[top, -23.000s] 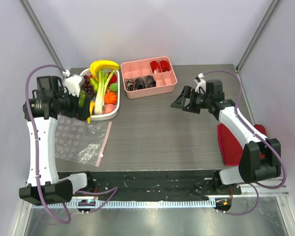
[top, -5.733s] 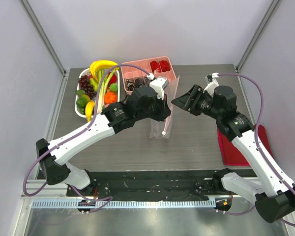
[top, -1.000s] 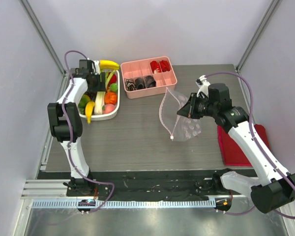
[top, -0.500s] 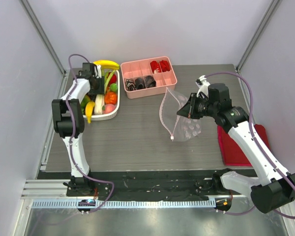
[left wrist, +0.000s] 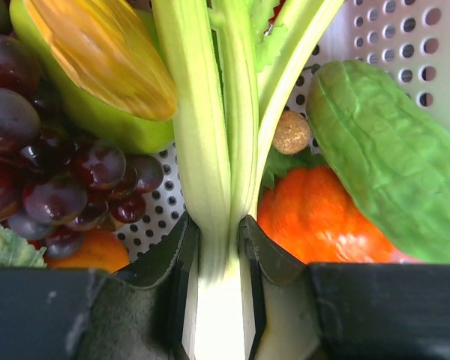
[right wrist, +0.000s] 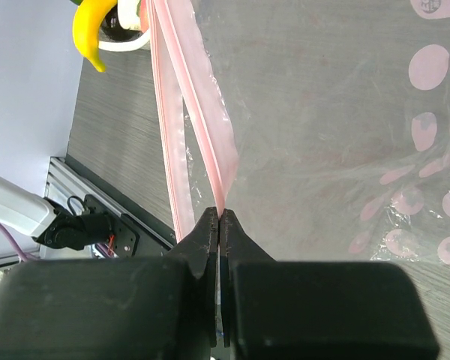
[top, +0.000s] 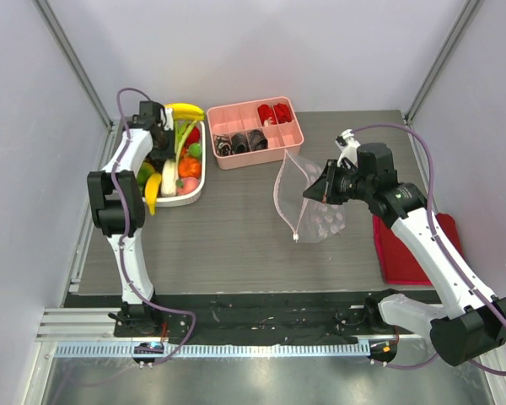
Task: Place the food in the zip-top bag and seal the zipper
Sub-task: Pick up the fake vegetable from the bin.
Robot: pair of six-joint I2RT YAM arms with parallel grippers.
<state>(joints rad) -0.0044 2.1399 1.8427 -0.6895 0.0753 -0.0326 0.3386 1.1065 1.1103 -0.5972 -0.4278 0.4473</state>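
My left gripper (left wrist: pixel 217 232) is down in the basket (top: pixel 204 171) at the table's far left. Its jaws have narrowed onto the white stalk of the leek (left wrist: pixel 202 127), and both pads look pressed against it with no gap that I can see. Grapes (left wrist: pixel 56 180) crowd one side and an orange fruit (left wrist: pixel 315 221) the other.

My right gripper (right wrist: pixel 219 219) is closed tight, pinching the bag (right wrist: pixel 330 112) at its pink zipper (right wrist: pixel 206 135) and holding it upright right of centre, well apart from the basket. The two lips of the strip stand apart, so the mouth is open.

The step in hand, as I judge it, is picking the first food. Next I must lift the leek straight up, clear of its neighbours, carry it across and feed it lengthwise into the mouth — the opening looks slack and narrow, so aim matters.
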